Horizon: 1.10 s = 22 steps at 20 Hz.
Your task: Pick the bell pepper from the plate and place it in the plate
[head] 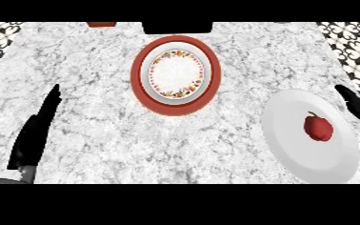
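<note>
Red bell pepper [318, 127] lies on white plate [295, 145], hands apart.

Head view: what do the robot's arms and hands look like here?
Little shows. The left robot hand is a long, narrow, matte black shape at the left edge, with a small patch of grey forearm at its base. The right robot hand is only a slim black sliver at the right edge. No cables, markings or sleeves are visible.

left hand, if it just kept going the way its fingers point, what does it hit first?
Probably nothing: the left hand points up and slightly right along the counter, well left of the red-rimmed plate. The small red thing at the far edge lies right of that line, though depth is unclear.
</note>
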Motion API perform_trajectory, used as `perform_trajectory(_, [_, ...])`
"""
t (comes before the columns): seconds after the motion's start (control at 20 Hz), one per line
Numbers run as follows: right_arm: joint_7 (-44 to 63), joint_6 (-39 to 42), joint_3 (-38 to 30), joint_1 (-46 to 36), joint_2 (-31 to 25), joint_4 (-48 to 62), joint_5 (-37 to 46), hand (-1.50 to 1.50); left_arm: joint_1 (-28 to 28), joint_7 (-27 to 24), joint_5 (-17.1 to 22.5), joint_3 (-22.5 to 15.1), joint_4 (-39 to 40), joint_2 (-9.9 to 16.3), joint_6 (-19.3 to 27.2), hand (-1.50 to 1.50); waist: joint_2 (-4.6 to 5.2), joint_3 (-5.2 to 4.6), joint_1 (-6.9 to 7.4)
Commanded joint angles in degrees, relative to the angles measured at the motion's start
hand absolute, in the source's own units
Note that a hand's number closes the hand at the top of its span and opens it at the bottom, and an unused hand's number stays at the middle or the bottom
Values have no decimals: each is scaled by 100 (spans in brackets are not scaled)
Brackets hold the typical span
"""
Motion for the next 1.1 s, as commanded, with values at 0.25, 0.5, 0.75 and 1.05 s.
perform_trajectory(0.25, [-593, -1257, 1408, 2284, 1583, -2087, 1398, -150, 520, -860, -153, 219, 76, 11, -91, 0, 57, 1, 110])
perform_trajectory(0.5, [1315, -1190, 1732, 3023, 597, -1885, 2390, -150, 472, -704, -51, 322, -181, 212, -280, 0, 97, -24, 214])
perform_trajectory(0.75, [2964, -964, 1715, 3593, 34, -2141, 3238, -150, 526, -781, -219, 114, -193, -23, -201, 0, 143, -33, 274])
perform_trajectory(1.05, [5459, 110, 1218, 3343, -738, -2797, 3870, -150, 503, -777, -187, 231, -119, 37, -335, 0, 148, -26, 339])
